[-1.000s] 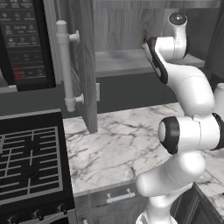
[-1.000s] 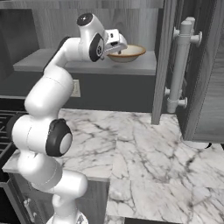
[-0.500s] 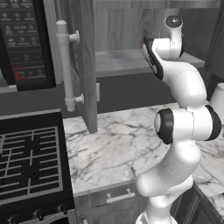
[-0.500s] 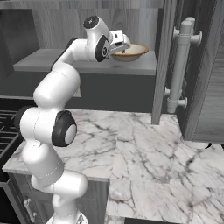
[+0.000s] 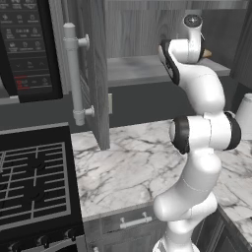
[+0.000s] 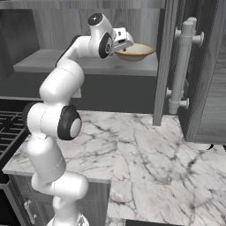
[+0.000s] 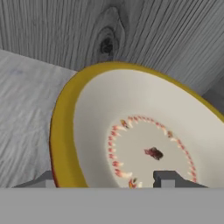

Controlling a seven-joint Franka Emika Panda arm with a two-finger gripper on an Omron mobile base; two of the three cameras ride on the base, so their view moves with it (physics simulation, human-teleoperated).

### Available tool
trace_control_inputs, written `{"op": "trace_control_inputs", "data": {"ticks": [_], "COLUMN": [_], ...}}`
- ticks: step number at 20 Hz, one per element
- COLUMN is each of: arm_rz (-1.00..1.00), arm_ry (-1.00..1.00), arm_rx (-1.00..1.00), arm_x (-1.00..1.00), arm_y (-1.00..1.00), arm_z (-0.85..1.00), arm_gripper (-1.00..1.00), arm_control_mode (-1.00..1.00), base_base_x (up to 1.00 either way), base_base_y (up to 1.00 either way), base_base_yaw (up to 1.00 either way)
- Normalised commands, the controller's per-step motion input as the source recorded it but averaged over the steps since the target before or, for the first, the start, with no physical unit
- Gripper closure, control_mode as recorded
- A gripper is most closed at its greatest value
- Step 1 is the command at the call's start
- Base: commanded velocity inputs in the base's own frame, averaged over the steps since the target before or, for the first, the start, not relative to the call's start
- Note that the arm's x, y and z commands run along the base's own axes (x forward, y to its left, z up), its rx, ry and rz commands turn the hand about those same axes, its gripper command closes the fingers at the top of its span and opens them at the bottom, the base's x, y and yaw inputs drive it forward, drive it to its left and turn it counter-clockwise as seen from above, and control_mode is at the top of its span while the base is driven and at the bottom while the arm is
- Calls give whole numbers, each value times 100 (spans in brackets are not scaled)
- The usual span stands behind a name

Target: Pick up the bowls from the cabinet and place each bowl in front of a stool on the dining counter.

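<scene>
Where the left base view begins, a black microwave [image 5: 27,47] hangs above a black stove [image 5: 34,182], and just to their right an open cabinet door [image 5: 91,59] carries a long light-grey bar handle [image 5: 74,74]. Past the door lies the cabinet [image 5: 133,69] shelf, and below it a marble worktop [image 5: 128,167] runs rightward from the stove. The white arm rises from the lower right of that view and reaches up to shelf level, where a sliver of tan rim peeks out beside its wrist.

In the right base view the arm climbs from the lower left, and the gripper [image 6: 125,43] sits at the near edge of the cream-tan bowl [image 6: 137,50], which rests on the cabinet shelf toward its right end. Right of the bowl stands a second door with its own bar handle [image 6: 183,66].

In the hand view the bowl's yellow-brown rim [image 7: 61,127] curves down the left side, its pale inside showing a ring of small reddish marks around a dark spot. One finger tip [image 7: 166,178] stands over the inside of the bowl and the other shows outside the rim at the left, so the jaws are spread astride the rim; whether they press on it cannot be told.
</scene>
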Motion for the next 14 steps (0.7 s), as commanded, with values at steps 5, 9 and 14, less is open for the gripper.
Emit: {"op": "trace_control_inputs", "data": {"ticks": [5, 9, 14], "arm_rz": [0, 0, 0], "arm_ry": [0, 0, 0], "arm_rx": [0, 0, 0], "arm_x": [0, 0, 0], "arm_y": [0, 0, 0], "arm_z": [0, 0, 0], "arm_gripper": [100, 100, 100], "arm_control_mode": [-100, -100, -100], "base_base_x": [0, 0, 0], "base_base_y": [0, 0, 0], "base_base_yaw": [0, 0, 0]}}
